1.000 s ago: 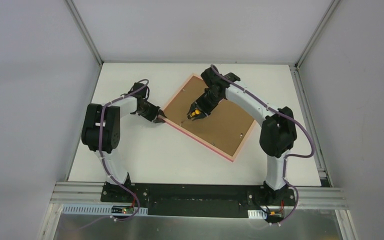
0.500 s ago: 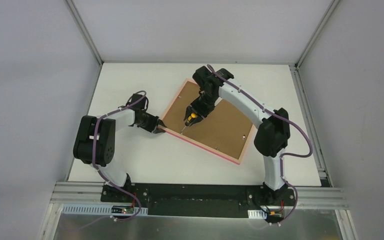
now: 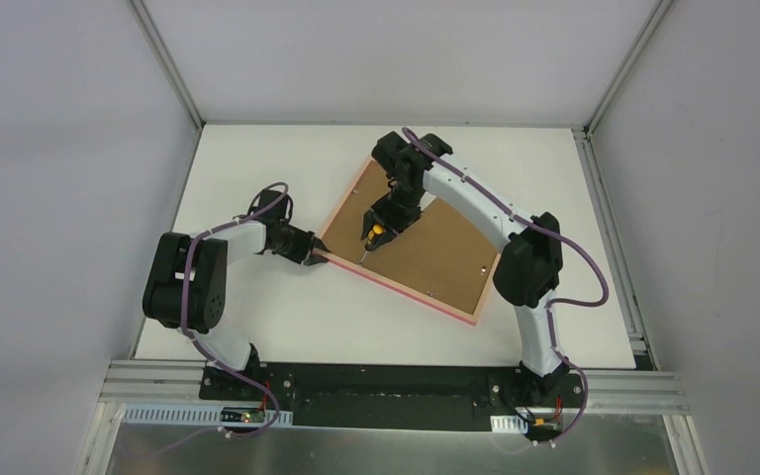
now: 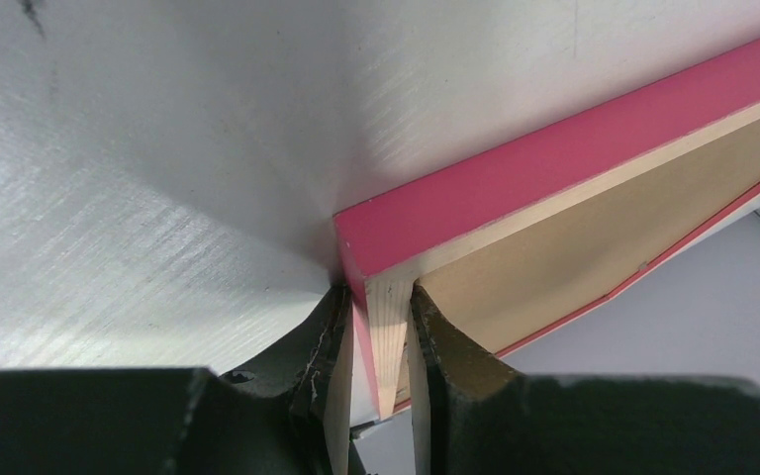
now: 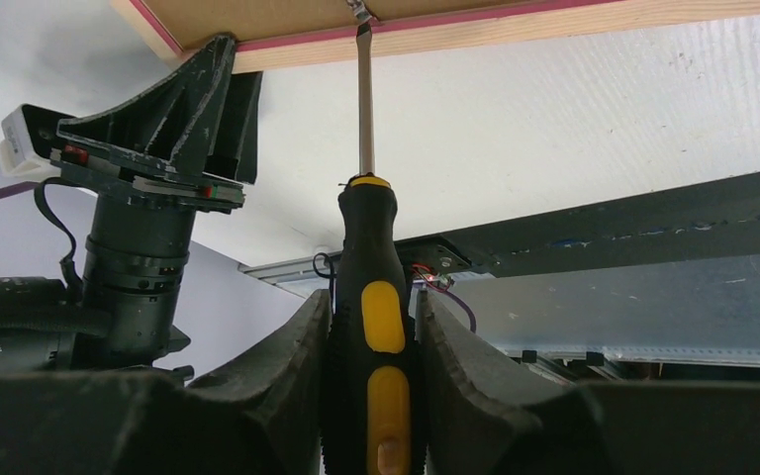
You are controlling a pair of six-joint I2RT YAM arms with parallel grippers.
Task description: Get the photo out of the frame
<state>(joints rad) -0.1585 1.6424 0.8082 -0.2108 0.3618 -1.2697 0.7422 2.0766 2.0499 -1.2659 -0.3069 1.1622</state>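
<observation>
Frontward shift of frame (image 3: 445, 252); left gripper (image 4: 381, 297) pinches its corner, right gripper (image 5: 373, 302) holds screwdriver (image 5: 368, 228), tip at edge tab (image 5: 359, 10).

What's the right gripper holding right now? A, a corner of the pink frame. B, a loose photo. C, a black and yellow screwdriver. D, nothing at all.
C: the right wrist view shows the right gripper closed around the handle of the screwdriver, its tip reaching the frame.

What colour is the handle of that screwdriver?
The screwdriver has a black handle with yellow patches, clearest in the right wrist view.
</observation>
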